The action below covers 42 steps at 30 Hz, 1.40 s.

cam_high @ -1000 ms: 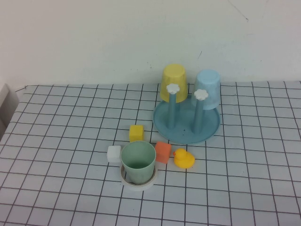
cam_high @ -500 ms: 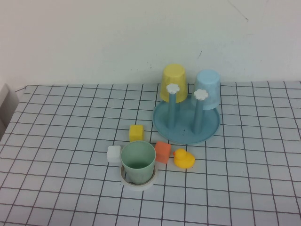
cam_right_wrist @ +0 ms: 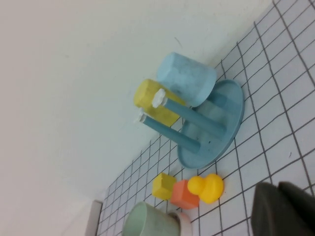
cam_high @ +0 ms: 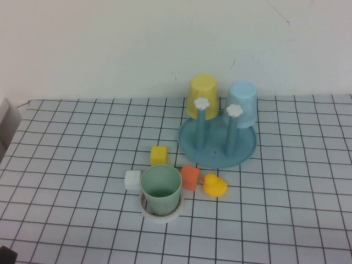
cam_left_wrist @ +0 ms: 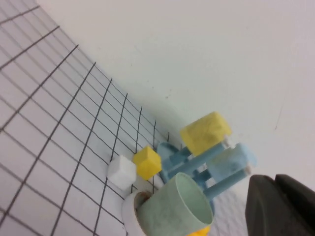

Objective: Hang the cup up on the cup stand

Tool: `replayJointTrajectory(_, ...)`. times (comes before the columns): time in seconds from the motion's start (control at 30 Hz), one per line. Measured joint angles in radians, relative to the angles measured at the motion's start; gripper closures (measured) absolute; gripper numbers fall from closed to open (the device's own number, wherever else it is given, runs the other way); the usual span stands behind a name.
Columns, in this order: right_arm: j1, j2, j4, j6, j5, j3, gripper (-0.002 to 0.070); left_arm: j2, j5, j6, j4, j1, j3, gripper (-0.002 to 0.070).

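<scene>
The left gripper, its fingers' state unreadable, edges in at the high view's lower left corner, the nearer arm to the upright pale mint-green plastic tumbler, mouth up on a white ring. Beyond stands the round blue-teal pegged cup stand. Only its wrist view shows the right gripper, grip likewise unreadable.

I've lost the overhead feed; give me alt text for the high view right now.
The mint-green cup stands upright, mouth up, on a white ring, not yet hung. Behind it to the right, the blue cup stand has two free white-knobbed pegs. The left pincer barely shows at the bottom-left corner; the right pincer is out of view.
</scene>
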Motion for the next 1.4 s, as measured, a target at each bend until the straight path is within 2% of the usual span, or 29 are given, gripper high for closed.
replayJointTrajectory(0.03, 0.0, 0.0, 0.0, -0.031, -0.005, 0.0, 0.0678, 0.0, 0.029, 0.088, 0.0, 0.0, -0.025, 0.0678)
replayJointTrajectory(0.13, 0.0, 0.0, 0.0, -0.127, -0.012, 0.0, 0.0678, 0.059, 0.115, 0.195, 0.009, 0.0, -0.128, 0.0678)
replayJointTrajectory(0.23, 0.0, 0.0, 0.0, -0.188, -0.014, 0.0, 0.0678, 0.189, 0.275, 0.311, 0.067, 0.0, -0.247, 0.0677)
replayJointTrajectory(0.47, 0.0, 0.0, 0.0, -0.217, -0.012, 0.0, 0.0678, 0.577, 0.585, 0.57, 0.241, 0.0, -0.56, 0.0678)
replayJointTrajectory(0.6, 0.0, 0.0, 0.0, -0.217, -0.008, 0.0, 0.0678, 0.793, 0.709, 0.648, 0.35, -0.001, -0.735, 0.0678)
replayJointTrajectory(0.8, 0.0, 0.0, 0.0, -0.219, -0.001, 0.0, 0.0678, 1.076, 0.786, 0.661, 0.484, -0.002, -0.932, 0.0677)
replayJointTrajectory(0.9, 0.0, 0.0, 0.0, -0.219, 0.005, 0.0, 0.0678, 1.186, 0.805, 0.649, 0.537, -0.03, -1.024, 0.0677)
replayJointTrajectory(1.0, 0.0, 0.0, 0.0, -0.223, 0.01, 0.0, 0.0678, 1.277, 0.819, 0.609, 0.612, -0.091, -1.114, 0.0678)
replayJointTrajectory(1.13, 0.0, 0.0, 0.0, -0.225, 0.014, 0.0, 0.0678, 1.39, 0.836, 0.5, 0.776, -0.201, -1.244, 0.0678)
replayJointTrajectory(1.17, 0.0, 0.0, 0.0, -0.226, 0.014, 0.0, 0.0678, 1.441, 0.86, 0.451, 0.848, -0.25, -1.298, 0.0678)
replayJointTrajectory(1.4, 0.0, 0.0, 0.0, -0.226, 0.018, 0.0, 0.0678, 1.627, 0.914, 0.396, 0.902, -0.368, -1.451, 0.0677)
